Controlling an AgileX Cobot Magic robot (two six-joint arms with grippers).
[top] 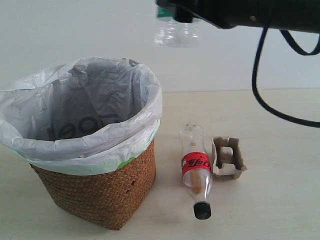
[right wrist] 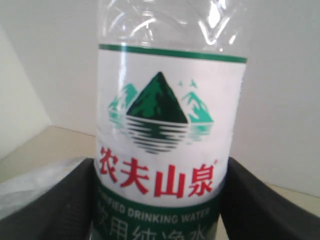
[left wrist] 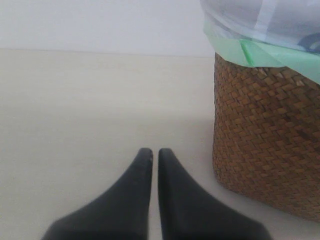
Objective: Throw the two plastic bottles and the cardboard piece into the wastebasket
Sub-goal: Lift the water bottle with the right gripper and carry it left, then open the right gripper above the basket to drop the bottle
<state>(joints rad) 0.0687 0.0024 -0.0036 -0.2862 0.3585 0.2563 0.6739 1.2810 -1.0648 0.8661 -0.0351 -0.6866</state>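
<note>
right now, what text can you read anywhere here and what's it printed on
"农夫山泉": red, on the green-label bottle.
"FIED DRINKING WATER": same label, start hidden.
"饮用纯净水": same label, partly cut off.
Red-label bottle: black script, too blurred.
Wastebasket bag: grey lettering, unreadable.

Pale cream table (top: 280, 200) spreads wide, soft even light on it. Beyond the left fingers (left wrist: 140, 175) it meets a plain white wall (left wrist: 100, 25).
</note>
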